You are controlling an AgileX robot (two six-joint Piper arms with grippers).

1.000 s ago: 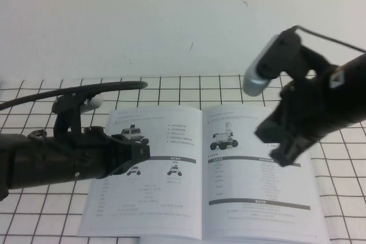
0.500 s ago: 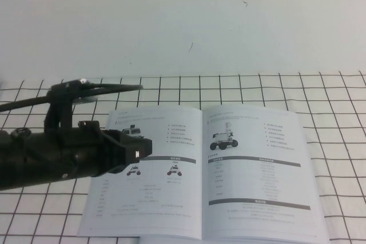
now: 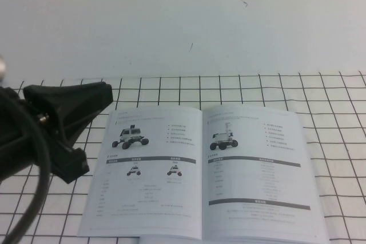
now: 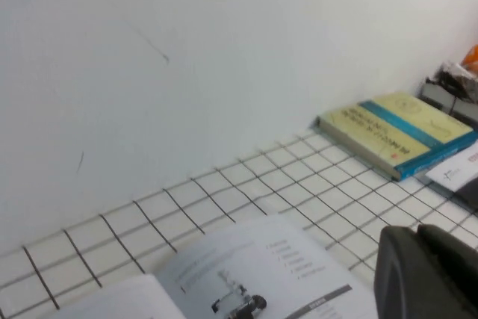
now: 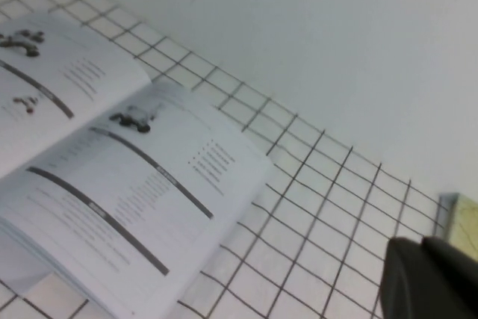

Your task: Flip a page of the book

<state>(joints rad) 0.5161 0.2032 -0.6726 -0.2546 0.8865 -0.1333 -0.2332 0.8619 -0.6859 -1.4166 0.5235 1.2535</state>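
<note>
High view: book (image 3: 206, 172) flat open, both grippers' fingers well off it.

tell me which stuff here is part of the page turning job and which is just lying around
Part of the job:
- the book, lying open and flat
- the page, its right-hand leaf
- left gripper, raised at the book's left
- right gripper, shut, off to the book's right

Just lying about:
- yellow and blue book
- white card

The book (image 3: 206, 172) open flat, right page (image 3: 260, 172) seemingly unlifted.
</note>
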